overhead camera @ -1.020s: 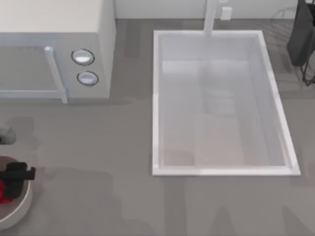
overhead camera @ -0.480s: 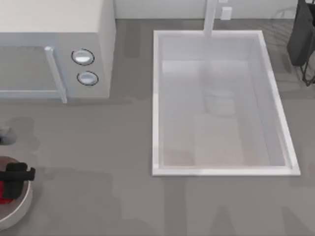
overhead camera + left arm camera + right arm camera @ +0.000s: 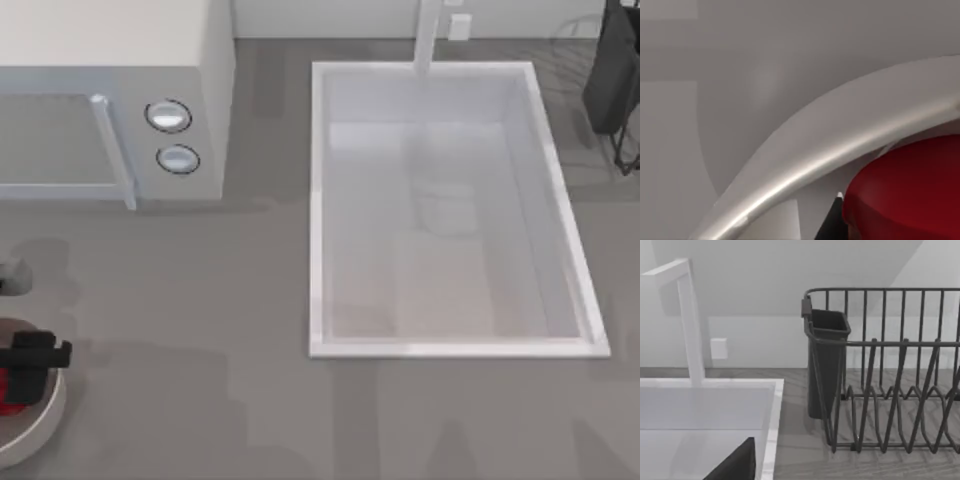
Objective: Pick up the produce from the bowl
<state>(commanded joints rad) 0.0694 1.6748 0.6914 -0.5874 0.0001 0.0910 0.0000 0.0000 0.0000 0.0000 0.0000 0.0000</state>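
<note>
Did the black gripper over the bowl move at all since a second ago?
Barely. In the top view the left gripper sits over the bowl and the produce, at about the same spot below the microwave as before.

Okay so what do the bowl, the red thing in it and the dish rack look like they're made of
Bowl: looks like glazed ceramic, cream, with a soft highlight along its thick rim; it could be plastic.
Red produce: smooth, glossy skin, likely a tomato or apple.
Dish rack: thin dark bars, apparently coated metal wire.
</note>
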